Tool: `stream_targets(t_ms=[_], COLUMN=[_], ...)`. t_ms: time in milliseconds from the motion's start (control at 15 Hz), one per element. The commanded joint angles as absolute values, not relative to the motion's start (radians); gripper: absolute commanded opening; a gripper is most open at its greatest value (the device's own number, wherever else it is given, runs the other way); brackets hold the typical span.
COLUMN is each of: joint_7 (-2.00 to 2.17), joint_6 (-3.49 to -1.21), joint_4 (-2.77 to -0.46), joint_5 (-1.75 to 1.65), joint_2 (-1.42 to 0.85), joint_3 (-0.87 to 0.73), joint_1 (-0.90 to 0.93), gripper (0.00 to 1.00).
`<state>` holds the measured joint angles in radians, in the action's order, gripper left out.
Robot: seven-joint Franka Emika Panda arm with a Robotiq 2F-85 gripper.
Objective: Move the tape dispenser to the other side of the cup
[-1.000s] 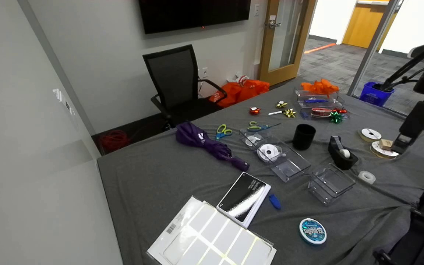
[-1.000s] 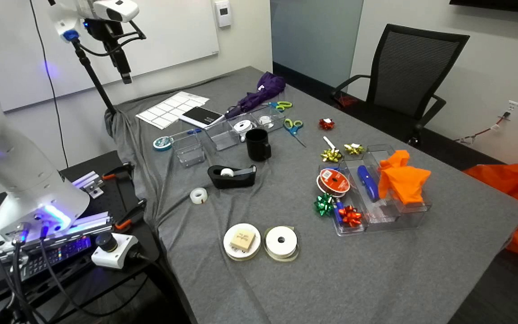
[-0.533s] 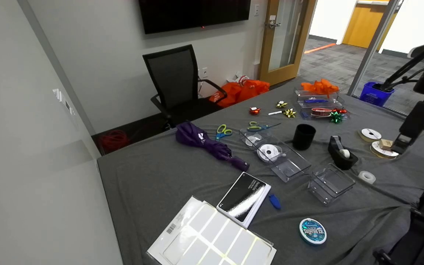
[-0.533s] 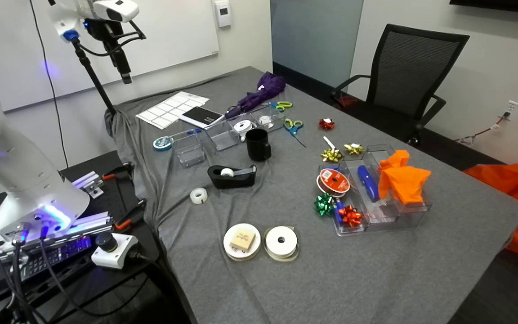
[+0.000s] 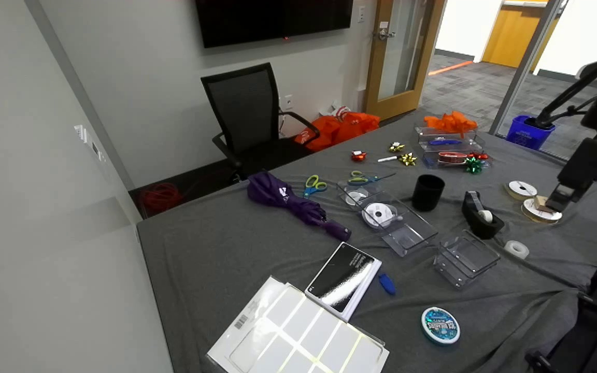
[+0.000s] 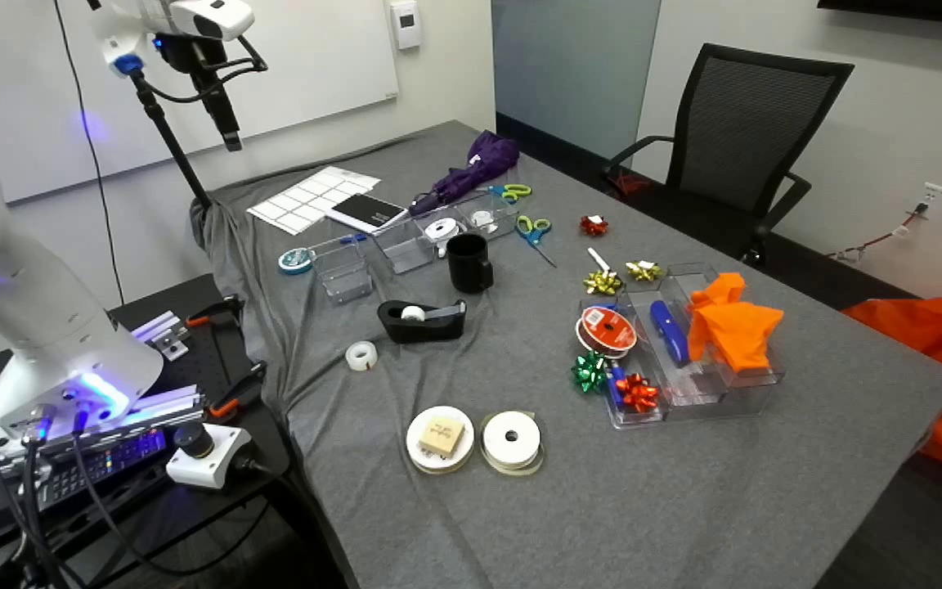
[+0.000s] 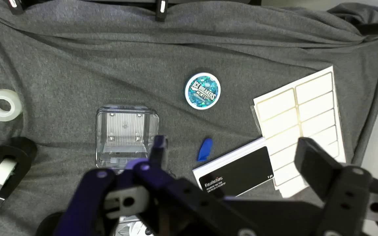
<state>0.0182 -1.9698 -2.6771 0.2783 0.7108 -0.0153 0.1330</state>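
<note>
Presently the tape dispenser (image 6: 423,329) rests on the grey-covered counter (image 6: 733,483) near the centre of the frame in an exterior view, with the black cup (image 6: 468,266) upright and apart from it, to its upper right. A loose tape roll (image 6: 350,358) lies at the dispenser's lower left. In the wrist view the dispenser sits at the lower left, partly cut off. The tool (image 7: 232,144) has its two fingers spread wide, one at the lower middle and one at the lower right of that view. A mint tin (image 7: 202,91) shows at the upper middle there, and a sheet of labels (image 7: 284,121) at the right. In both exterior views the tool hangs well apart from the dispenser.
</note>
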Motion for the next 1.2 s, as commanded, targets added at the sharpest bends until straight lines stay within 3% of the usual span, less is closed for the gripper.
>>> stream_targets(t_ms=[0, 667, 1133], joint_7=[0.083, 0.243, 0.225], joint_6=[-2.021, -2.301, -2.242], joint_4=[-2.703, -2.800, -2.775], joint_5=[0.301, 0.244, 0.256], joint_2=[0.719, 0.657, 0.681], joint_3=[-0.034, -0.083, -0.089], joint_1=[0.045, -0.195, -0.167], gripper=[1.00, 1.00, 1.00])
